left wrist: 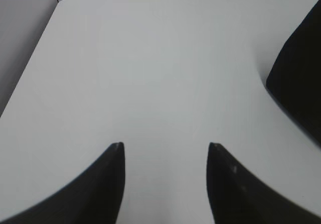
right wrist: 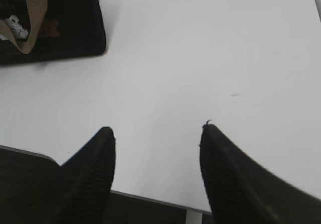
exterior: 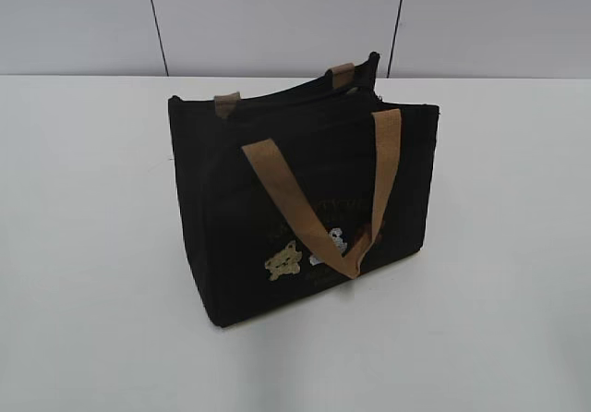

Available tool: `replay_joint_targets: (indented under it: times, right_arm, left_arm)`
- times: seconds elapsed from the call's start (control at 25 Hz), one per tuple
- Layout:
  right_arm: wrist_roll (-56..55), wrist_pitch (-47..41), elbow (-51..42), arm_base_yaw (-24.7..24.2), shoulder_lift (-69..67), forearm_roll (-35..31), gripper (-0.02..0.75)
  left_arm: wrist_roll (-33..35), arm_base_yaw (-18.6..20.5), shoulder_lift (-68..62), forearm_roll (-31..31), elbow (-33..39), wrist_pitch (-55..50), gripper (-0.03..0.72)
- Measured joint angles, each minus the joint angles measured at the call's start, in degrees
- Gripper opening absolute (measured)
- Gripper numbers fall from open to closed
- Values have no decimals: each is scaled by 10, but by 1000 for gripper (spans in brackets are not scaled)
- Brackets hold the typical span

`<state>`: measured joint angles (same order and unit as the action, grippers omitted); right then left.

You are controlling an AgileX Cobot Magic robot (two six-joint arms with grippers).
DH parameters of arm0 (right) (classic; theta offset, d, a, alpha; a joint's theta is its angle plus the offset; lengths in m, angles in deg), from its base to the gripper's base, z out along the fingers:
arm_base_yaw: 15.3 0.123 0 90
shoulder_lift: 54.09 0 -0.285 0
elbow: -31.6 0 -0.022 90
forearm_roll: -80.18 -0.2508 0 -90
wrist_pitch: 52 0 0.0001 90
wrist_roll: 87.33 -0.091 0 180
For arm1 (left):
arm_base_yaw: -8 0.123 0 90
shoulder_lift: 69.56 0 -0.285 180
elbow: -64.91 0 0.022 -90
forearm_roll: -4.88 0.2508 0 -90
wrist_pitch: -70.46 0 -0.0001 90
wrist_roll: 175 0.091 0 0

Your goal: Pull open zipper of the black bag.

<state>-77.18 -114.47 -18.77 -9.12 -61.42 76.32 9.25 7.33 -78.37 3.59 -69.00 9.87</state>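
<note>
Plainly a white table (exterior: 83, 246) against a pale panelled wall (exterior: 277, 15), black bag (exterior: 305, 209) upright near its middle, tan handles (exterior: 305, 209) drooped over embroidered bears (exterior: 284, 262), left gripper (left wrist: 165, 146) and right gripper (right wrist: 156, 128) spread apart, empty, off the bag.

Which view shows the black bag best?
The exterior view: the whole black bag stands upright with both handles visible. The left wrist view catches only a dark edge at the right; the right wrist view shows one lower corner with a strap.

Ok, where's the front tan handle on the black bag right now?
In the exterior view the front tan handle hangs down the black bag's front face, its loop ending beside the embroidered bears; the bag stands mid-table.
</note>
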Motion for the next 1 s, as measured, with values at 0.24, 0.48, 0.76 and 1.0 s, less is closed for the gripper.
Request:
replay_joint_targets:
  times: [0.24,0.48,0.76,1.0]
  right_arm:
    - [1,-1,0,0,0,-1,414]
    - [1,-1,0,0,0,-4,414]
    - [2,-1,0,-14,0,-10,414]
    - [2,-1,0,-50,0,-19,414]
  left_arm:
    - [0,0,13,0,1,-3,391]
    - [0,0,13,1,1,-4,391]
    - [0,0,13,1,1,-4,391]
    - [0,0,13,1,1,-4,391]
